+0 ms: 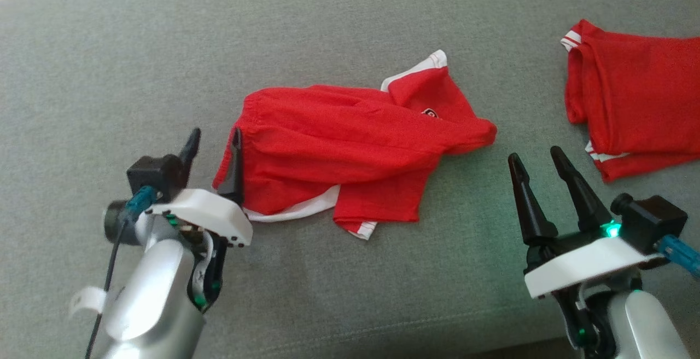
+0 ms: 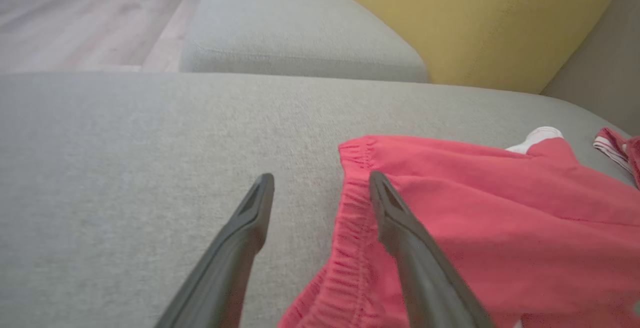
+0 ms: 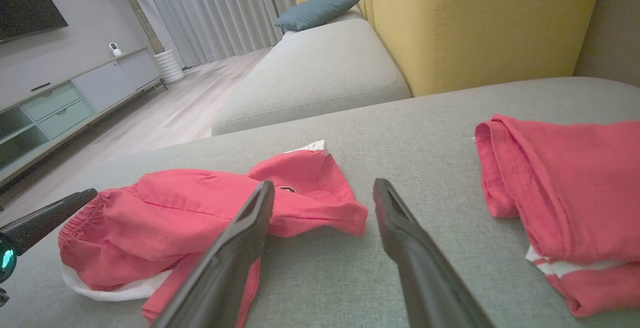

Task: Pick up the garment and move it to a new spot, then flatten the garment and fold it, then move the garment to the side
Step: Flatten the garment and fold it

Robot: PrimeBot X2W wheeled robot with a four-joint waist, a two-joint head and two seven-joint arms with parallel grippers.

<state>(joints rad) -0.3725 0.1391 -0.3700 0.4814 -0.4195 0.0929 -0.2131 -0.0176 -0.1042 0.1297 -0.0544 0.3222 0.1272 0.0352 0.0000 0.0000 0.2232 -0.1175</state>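
Garment (image 1: 339, 145) lies with waistband edge between spread fingers of left gripper (image 1: 216, 133).

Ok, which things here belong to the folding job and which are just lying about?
In the job: crumpled red fabric shorts with white trim; grey fabric sofa seat they lie on.
Lying about: folded red garment with white stripes, at the right; yellow upholstered backrest; blue-grey cushion; pale TV cabinet.
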